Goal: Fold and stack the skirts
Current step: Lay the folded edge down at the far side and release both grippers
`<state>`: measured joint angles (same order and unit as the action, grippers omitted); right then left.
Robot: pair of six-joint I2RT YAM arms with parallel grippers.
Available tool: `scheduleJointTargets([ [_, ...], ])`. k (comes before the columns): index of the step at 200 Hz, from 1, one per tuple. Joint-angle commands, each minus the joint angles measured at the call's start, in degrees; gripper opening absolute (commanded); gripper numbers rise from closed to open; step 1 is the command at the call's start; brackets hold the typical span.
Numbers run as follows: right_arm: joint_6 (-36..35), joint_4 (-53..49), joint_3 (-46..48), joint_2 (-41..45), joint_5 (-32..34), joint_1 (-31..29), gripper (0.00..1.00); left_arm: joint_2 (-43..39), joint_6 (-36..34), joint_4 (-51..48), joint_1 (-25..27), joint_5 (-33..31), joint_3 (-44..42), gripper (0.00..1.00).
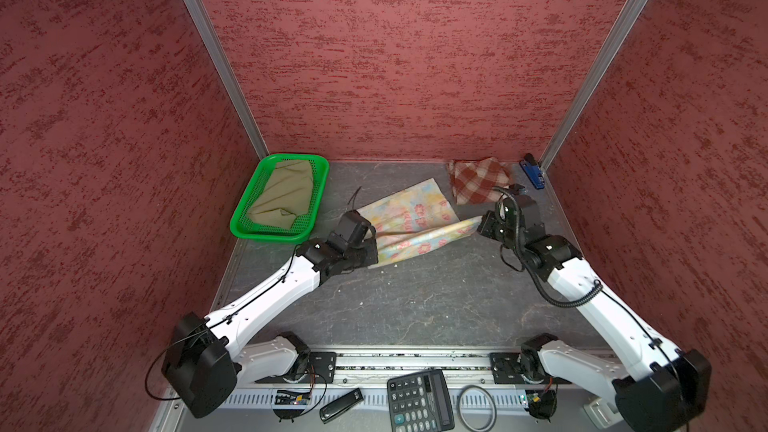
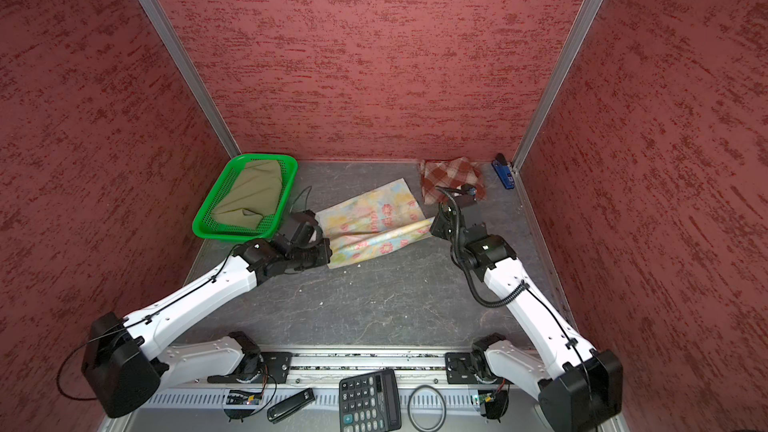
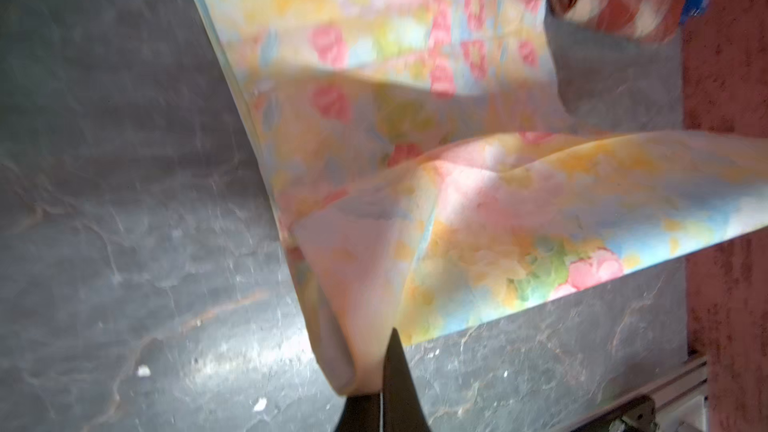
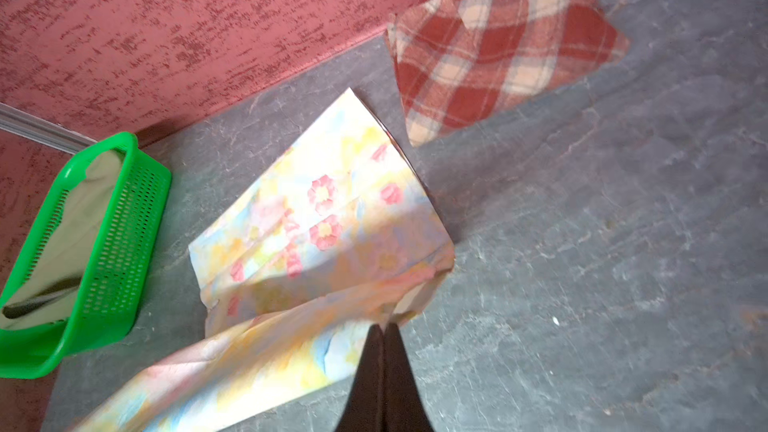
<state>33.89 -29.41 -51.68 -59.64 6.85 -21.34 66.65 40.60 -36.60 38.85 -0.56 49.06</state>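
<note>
Floral skirt: frame centre, near edge held up, rest on table; likely light, limp, sagging (best held at corners).
Olive skirt: in green basket, centre left.
Plaid skirt: upper right of centre.
Left gripper, right gripper: each clamped on a floral corner.

My arms: white shells, black joint housings. A thin black cable is clipped along the left arm; a coiled cable loops off the right arm. Tapered fingers, probably black; view blurred.
</note>
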Motion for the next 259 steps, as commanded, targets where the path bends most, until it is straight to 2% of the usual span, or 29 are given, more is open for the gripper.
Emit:
scheduleJointTargets([
  [1,3.3,-2.6,4.7,6.2,0.0,-0.7,0.0,-3.5,8.6,-2.0,6.1,-5.6,-4.3,0.0],
  [27,4.0,-7.6,6.9,11.6,1.8,-0.8,0.0,-5.0,12.7,-2.5,10.1,-7.2,-7.1,0.0],
  [52,3.0,-8.3,3.3,9.7,4.1,-0.8,0.0,-3.7,9.7,-2.8,7.7,-7.0,-3.9,0.0],
  [97,-0.1,3.5,-9.3,-11.7,0.4,-0.8,0.0,4.8,-1.2,1.7,-7.2,0.9,3.2,0.0],
  [128,-2.8,8.8,-21.7,-28.5,-0.9,-0.4,0.0,13.2,-5.6,6.2,-15.9,6.8,7.2,0.0],
  [172,-3.9,12.4,-37.5,-46.4,-5.5,2.0,0.0,25.0,-8.2,11.0,-22.2,10.3,14.3,0.0],
  [228,-4.8,15.1,-53.5,-63.3,-10.3,4.4,0.0,35.5,-10.0,13.0,-27.0,9.5,23.4,0.0],
  [259,-4.6,14.2,-63.5,-73.0,-11.1,5.0,0.0,44.0,-10.0,12.4,-28.5,9.0,30.1,0.01],
])
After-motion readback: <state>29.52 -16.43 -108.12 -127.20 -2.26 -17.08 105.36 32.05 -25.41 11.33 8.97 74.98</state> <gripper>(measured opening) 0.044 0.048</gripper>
